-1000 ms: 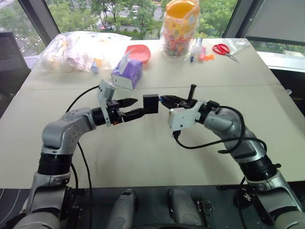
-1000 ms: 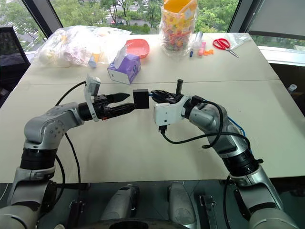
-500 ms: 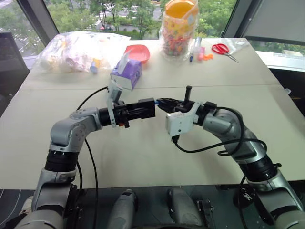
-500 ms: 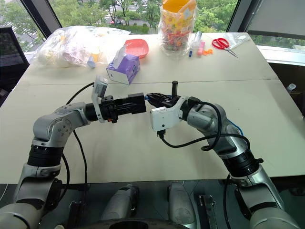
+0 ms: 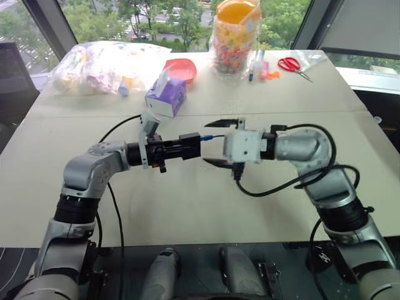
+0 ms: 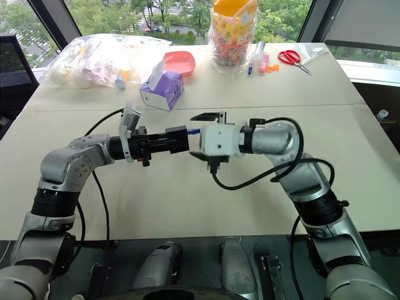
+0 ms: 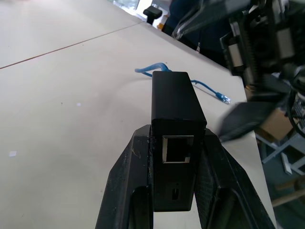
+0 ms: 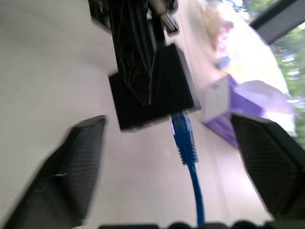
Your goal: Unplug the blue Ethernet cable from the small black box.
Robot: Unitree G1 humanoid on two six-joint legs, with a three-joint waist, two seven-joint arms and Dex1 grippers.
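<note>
Clamped between the left gripper's (image 5: 177,149) fingers (image 7: 125,191), the small black box (image 5: 190,145) is held level above the tabletop (image 5: 187,206), its long axis running crosswise to those fingers. The blue Ethernet cable (image 8: 187,143) is seen plugged into the box's far face, trailing straight out between the right fingers (image 8: 267,160), which are spread wide, gripping nothing. The unplugging is judged not yet done.

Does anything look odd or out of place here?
Nothing is spilled or broken. One oddity: the blue Ethernet cable is plugged into the small black box, which the left gripper holds in mid-air, while the right gripper is wide open.
</note>
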